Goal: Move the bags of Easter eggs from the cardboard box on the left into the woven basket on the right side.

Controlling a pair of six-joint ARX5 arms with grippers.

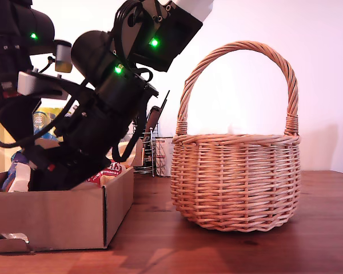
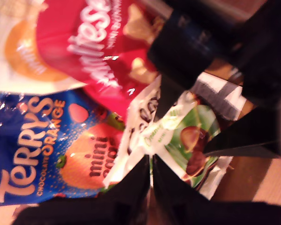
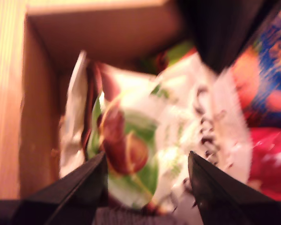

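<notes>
Both arms reach down into the cardboard box [image 1: 57, 214] at the exterior view's left. My first gripper [image 2: 151, 180] has its jaws pinched together on the white-and-green pouch [image 2: 187, 140]. My second gripper [image 3: 147, 180] hangs spread apart over that pouch, which lies flat beside the Terry's Orange pouch [image 2: 42, 145] and the red Maltesers pouch [image 2: 93, 51]; its long axis is unclear. The woven basket [image 1: 237, 177] stands upright at that view's right.

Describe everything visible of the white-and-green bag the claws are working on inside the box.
The white-and-green bag is a glossy, crinkled pouch printed with brown chocolate eggs on a green patch. It lies in the cardboard box near a wall, beside the red Maltesers bag and blue Terry's bag. My first claw looks pinched shut on its edge; my second claw is open astride it.
</notes>
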